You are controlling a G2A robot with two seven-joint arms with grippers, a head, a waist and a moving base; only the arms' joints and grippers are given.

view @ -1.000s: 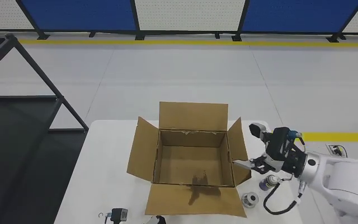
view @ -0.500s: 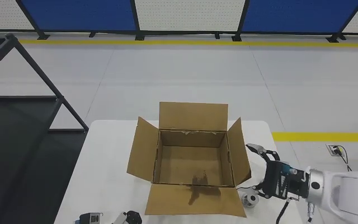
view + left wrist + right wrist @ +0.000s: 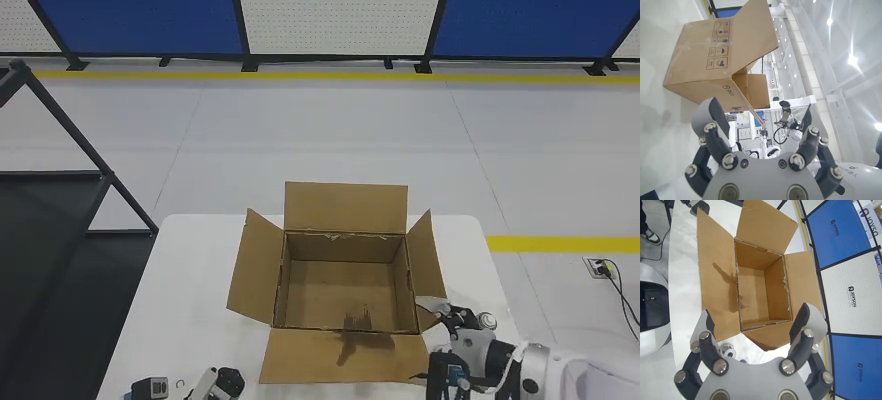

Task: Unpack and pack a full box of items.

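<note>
The open cardboard box (image 3: 345, 290) stands in the middle of the white table (image 3: 190, 300), all flaps folded out. Its inside (image 3: 757, 291) is bare cardboard with a dark stain on the near wall and flap. My right gripper (image 3: 438, 342) hangs open over the table by the box's near right corner, nothing between its fingers (image 3: 802, 317). A small silver roll (image 3: 728, 351) lies on the table just below it. My left gripper (image 3: 185, 388) sits open and empty at the table's near left edge, facing the box's side (image 3: 702, 62).
A small capped bottle (image 3: 487, 320) stands on the table right of the box, close to the right arm. A black metal frame (image 3: 60, 130) stands off the table's left side. Bare tabletop runs along the box's left.
The right arm has dropped from beside the box's right flap toward the near right corner, still open. The left gripper has slid leftward along the near edge.
</note>
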